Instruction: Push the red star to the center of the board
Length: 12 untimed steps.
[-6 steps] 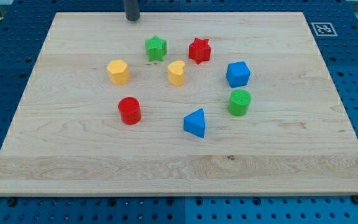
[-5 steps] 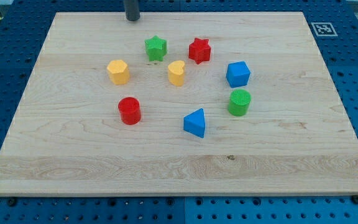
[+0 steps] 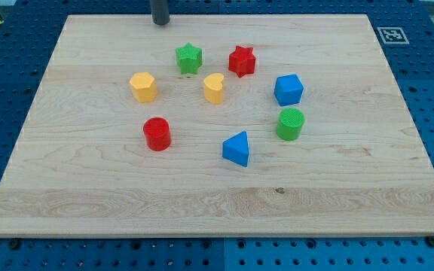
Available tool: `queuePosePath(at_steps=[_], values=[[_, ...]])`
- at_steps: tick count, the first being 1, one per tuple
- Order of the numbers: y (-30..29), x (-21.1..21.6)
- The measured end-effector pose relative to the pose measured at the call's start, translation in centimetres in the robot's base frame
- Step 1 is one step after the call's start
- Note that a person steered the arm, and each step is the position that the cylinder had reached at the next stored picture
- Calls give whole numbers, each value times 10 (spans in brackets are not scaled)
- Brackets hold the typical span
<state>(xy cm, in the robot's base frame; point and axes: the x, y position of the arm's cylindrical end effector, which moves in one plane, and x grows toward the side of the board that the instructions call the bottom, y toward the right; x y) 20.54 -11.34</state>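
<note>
The red star point(image 3: 241, 60) sits on the wooden board point(image 3: 89, 188), above the middle and a little to the view's right. My tip point(image 3: 160, 22) rests at the board's top edge, up and to the left of the red star, well apart from it. The green star point(image 3: 189, 58) lies between my tip and the red star, closest to the tip.
Around the middle stand a yellow hexagon block point(image 3: 143, 86), a yellow heart-like block point(image 3: 214, 87), a red cylinder point(image 3: 157, 133), a blue triangle point(image 3: 236, 148), a green cylinder point(image 3: 290, 123) and a blue block point(image 3: 288, 89). A marker tag point(image 3: 389, 35) sits at the top right corner.
</note>
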Motion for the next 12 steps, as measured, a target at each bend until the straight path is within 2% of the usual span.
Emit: queuePosePath(at_steps=[11, 12], values=[[0, 2], [14, 2]])
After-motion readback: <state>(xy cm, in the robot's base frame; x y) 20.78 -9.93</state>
